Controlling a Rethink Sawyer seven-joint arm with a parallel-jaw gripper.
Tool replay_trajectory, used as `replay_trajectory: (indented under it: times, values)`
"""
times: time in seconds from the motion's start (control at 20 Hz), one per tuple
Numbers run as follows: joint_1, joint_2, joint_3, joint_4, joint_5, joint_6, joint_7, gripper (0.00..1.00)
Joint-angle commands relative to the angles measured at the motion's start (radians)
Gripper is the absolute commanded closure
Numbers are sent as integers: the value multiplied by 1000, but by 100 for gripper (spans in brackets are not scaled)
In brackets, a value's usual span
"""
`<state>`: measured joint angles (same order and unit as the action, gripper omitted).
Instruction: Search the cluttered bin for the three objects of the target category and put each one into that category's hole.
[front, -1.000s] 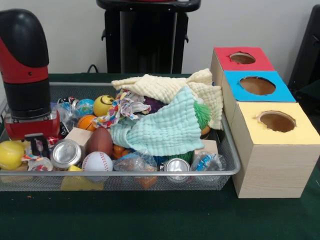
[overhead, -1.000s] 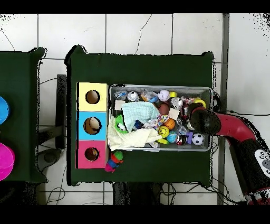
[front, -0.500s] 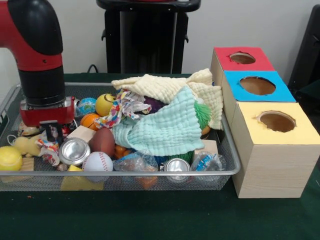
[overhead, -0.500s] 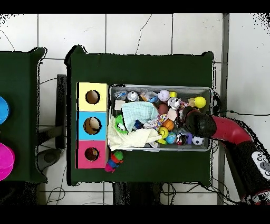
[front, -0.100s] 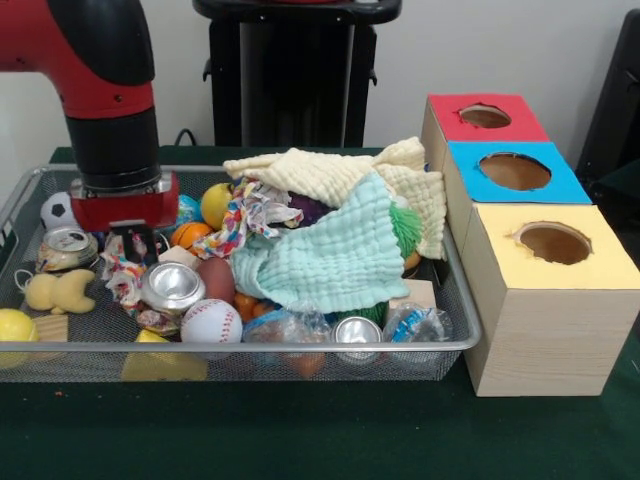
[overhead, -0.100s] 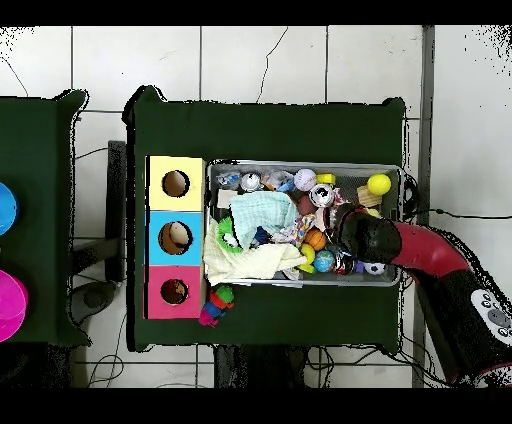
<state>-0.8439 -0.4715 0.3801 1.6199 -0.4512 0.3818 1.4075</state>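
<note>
**Pincer down in the clutter**

Front view: the pincer (front, -0.100s: 128, 243) sits low in the wire bin (front, -0.100s: 300, 347), just above a silver can (front, -0.100s: 171, 287) and beside a baseball (front, -0.100s: 211, 320); whether it grips anything cannot be told. Overhead view: the arm (overhead, -0.100s: 420, 255) reaches into the bin's end farthest from the three-holed box (overhead, -0.100s: 175, 238).

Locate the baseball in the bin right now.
In the front view the baseball lies at the wire bin's near rim, left of centre, just below the silver can and the brown football.
</note>
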Motion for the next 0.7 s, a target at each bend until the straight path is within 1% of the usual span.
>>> replay_trajectory:
  times: [0.05,0.15,0.35,0.5,0.7]
  values:
    - [52,17,-29,176,117,-39,312,100]
    - [68,3,-34,195,159,-37,330,100]
    - [89,-15,-48,219,212,-35,324,100]
    - [115,-31,-66,220,249,-17,324,100]
    - [137,-43,-92,231,261,-60,312,100]
